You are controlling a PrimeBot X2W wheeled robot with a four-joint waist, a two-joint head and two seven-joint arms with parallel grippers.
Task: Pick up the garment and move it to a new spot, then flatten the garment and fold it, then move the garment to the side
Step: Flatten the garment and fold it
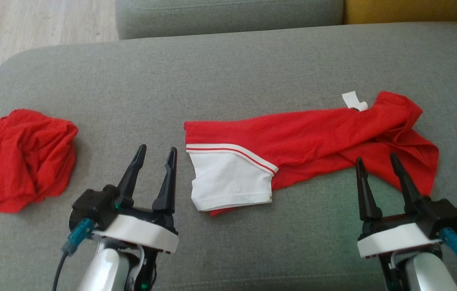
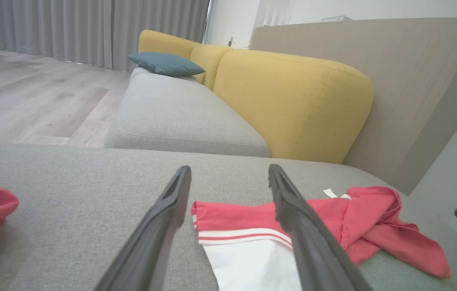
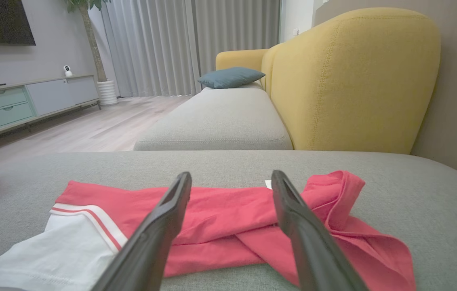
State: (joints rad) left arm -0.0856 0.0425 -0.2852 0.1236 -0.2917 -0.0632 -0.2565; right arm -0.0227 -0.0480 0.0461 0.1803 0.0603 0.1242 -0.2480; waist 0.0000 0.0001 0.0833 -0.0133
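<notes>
Red mesh garment (image 1: 313, 133) with a white sleeve lies stretched across the grey fabric sofa seat (image 1: 228, 72); left end effector (image 1: 157, 148) and right end effector (image 1: 375, 157) both spread wide, empty.

Sofa: you face a grey seat (image 3: 220, 117) touching the yellow backrest (image 3: 353, 76).
Cushion: blue cushion (image 3: 230, 76) at the backrest's far end.
Curtains: grey curtains (image 3: 171, 44) beyond the backrest.
Floor: pale wood floor (image 3: 91, 129) opposite the backrest.
Cabinet: low cabinet (image 3: 22, 101) across the floor from the backrest.
</notes>
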